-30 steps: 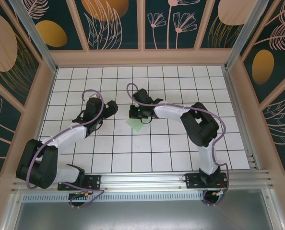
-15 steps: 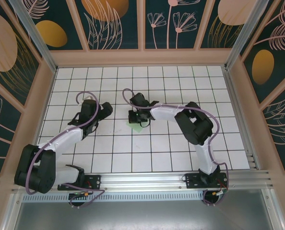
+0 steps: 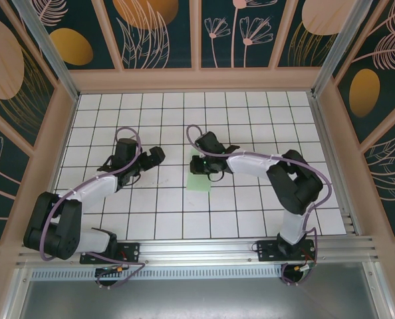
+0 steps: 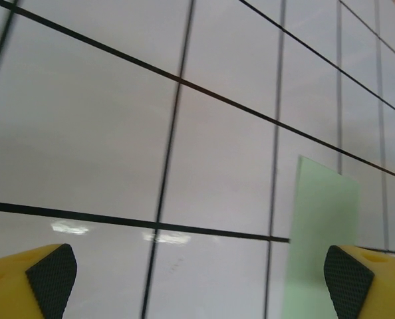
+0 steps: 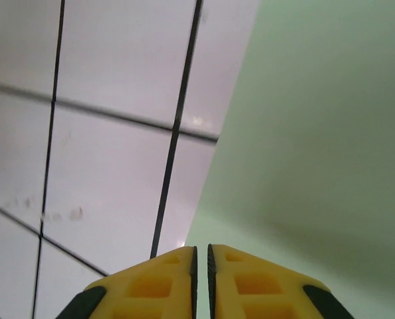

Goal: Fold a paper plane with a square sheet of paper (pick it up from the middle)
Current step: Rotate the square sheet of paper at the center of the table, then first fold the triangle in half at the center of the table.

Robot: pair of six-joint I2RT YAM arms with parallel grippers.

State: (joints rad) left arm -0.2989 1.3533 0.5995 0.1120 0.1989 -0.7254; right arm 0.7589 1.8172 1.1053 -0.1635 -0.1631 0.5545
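Observation:
The pale green sheet of paper (image 3: 199, 182) lies flat on the white grid table, folded to about one tile wide; I cannot make out a sharp tip. My right gripper (image 3: 207, 169) hovers over its middle. In the right wrist view the paper (image 5: 317, 133) spreads out below and ahead of the right gripper (image 5: 201, 256). Its yellow jaws are parted by only a thin slit, with nothing between them. My left gripper (image 3: 157, 157) stands wide open a tile left of the paper. In the left wrist view the left gripper (image 4: 197, 279) frames bare tiles, and the paper (image 4: 324, 219) reaches its right fingertip (image 4: 347, 276).
The white grid table (image 3: 251, 212) is boxed in by wooden frame walls (image 3: 197, 80) on the far, left and right sides. A metal rail (image 3: 197, 249) runs along the near edge by the arm bases.
The right gripper has shifted right and toward the near edge, and its jaws have parted a slit. The paper now lies flat and partly visible below it. The left gripper moved slightly toward the near edge.

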